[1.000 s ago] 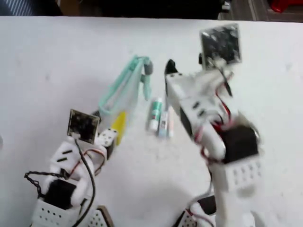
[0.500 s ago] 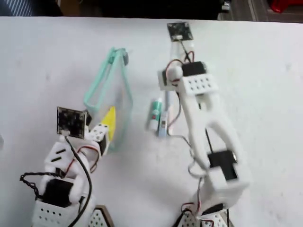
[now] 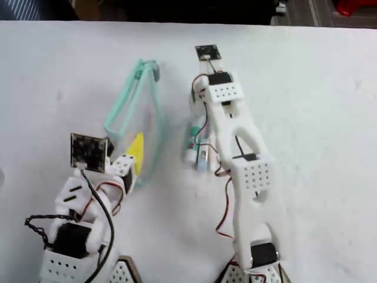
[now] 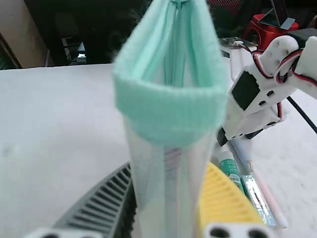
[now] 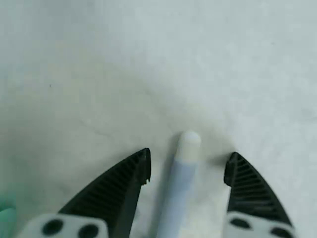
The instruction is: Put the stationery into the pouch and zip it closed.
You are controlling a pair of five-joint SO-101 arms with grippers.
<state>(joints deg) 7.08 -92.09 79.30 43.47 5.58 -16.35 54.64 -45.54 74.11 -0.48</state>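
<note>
Wrist views: right tool [image 5: 188, 159] apart astride pen [image 5: 179, 186] | left tool [image 4: 168, 210] clamped on pouch [image 4: 166, 106]

My left arm [image 3: 82, 206] sits folded low, left gripper [image 4: 171, 171] clamped on the pouch [image 4: 168, 104]. My right arm [image 3: 238, 135] reaches forward, right gripper [image 5: 188, 161] pointing down, jaws apart.

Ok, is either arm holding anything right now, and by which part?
The left gripper grips the pouch by its clear body, at the end nearest that arm. The right gripper holds nothing: its jaws are open, either side of a pen.
</note>
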